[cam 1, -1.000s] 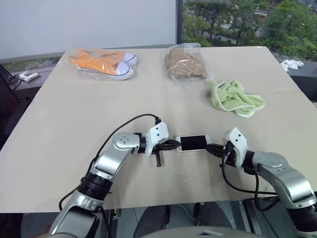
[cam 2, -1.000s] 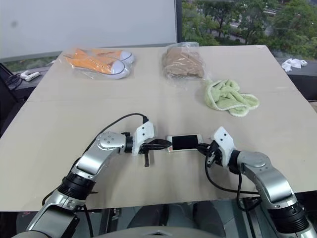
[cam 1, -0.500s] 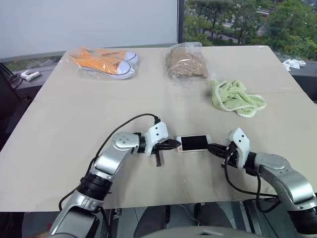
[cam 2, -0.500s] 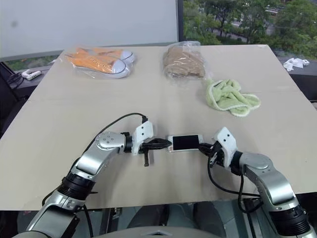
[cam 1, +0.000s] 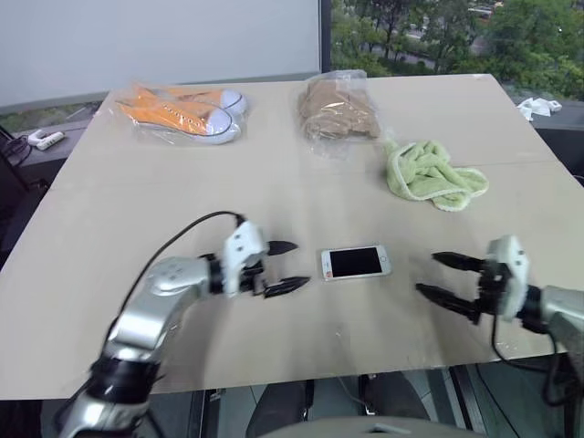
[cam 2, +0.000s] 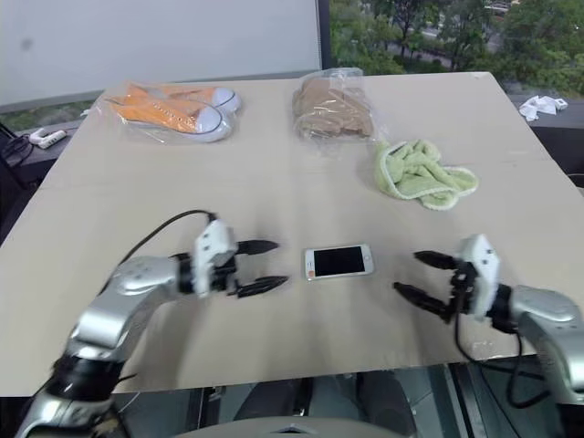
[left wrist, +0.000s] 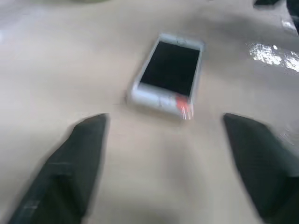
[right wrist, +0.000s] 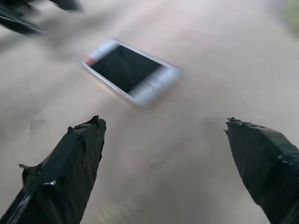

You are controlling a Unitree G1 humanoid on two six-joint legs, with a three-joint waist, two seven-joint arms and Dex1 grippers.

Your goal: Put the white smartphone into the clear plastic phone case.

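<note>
The phone (cam 1: 355, 262) is laid flat, screen up, long axis running left to right; its case is perhaps already on. Left gripper (cam 1: 284, 266) and right gripper (cam 1: 441, 276) are spread wide, empty.

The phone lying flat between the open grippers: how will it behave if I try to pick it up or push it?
The phone looks rigid and thin, lying flat, so it probably slides rather than tips. Its low edges give fingers little purchase; its glossy screen probably makes it slippery.

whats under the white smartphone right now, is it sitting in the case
The white smartphone lies flat, screen up, on the bare table. A thin pale rim runs around its edge, but whether that is a clear case cannot be told. Its underside is hidden.
</note>
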